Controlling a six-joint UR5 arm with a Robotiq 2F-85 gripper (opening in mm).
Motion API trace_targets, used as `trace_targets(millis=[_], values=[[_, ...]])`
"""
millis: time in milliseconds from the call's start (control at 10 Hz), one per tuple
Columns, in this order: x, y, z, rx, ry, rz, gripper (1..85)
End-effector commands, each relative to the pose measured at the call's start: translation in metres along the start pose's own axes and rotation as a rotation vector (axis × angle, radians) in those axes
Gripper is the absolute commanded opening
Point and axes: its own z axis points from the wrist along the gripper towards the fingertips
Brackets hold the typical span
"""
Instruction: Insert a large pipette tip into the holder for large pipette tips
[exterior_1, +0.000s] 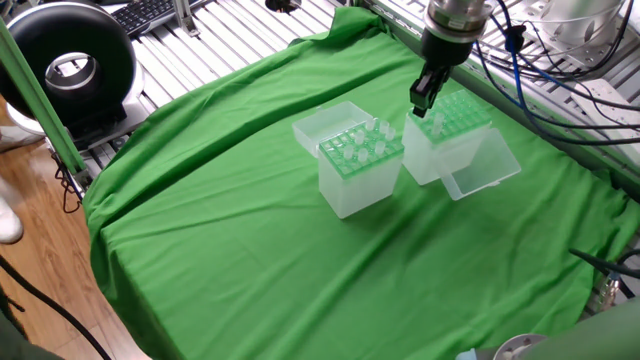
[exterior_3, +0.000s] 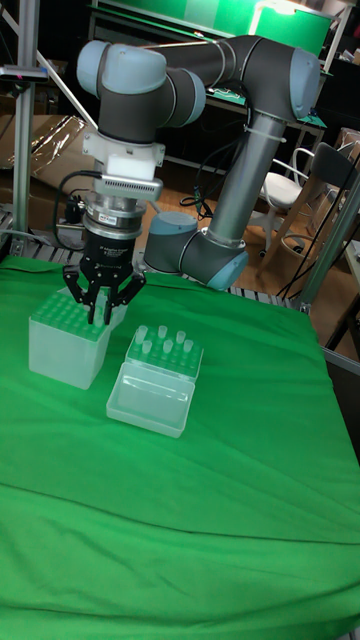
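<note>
Green cloth (exterior_1: 250, 250), 2 tip boxes, 1 arm, gripper (exterior_3: 101, 312) over holder (exterior_3: 68, 336).

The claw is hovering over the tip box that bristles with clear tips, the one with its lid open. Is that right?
Not quite. In the tall fixed view the claw hangs over the other box, the holder for large pipette tips with the bare green grid top, not the tip-filled box. Both boxes do have their lids open, as the fixed view shows.

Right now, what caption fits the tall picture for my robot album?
Robot arm's gripper hovers over the green-topped holder, beside a second box bristling with clear tips, on green cloth.
</note>
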Motion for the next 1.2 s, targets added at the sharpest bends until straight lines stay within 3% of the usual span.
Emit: trace_targets(millis=[0, 200, 600, 1100], values=[[-0.002, 0.005, 0.001, -0.012, -0.009, 0.019, 28.3], [-0.003, 0.008, 0.002, -0.023, -0.011, 0.032, 27.7], [-0.003, 0.008, 0.004, -0.023, -0.018, 0.037, 16.7], [0.004, 0.001, -0.014, 0.008, 0.024, 0.038, 5.3]])
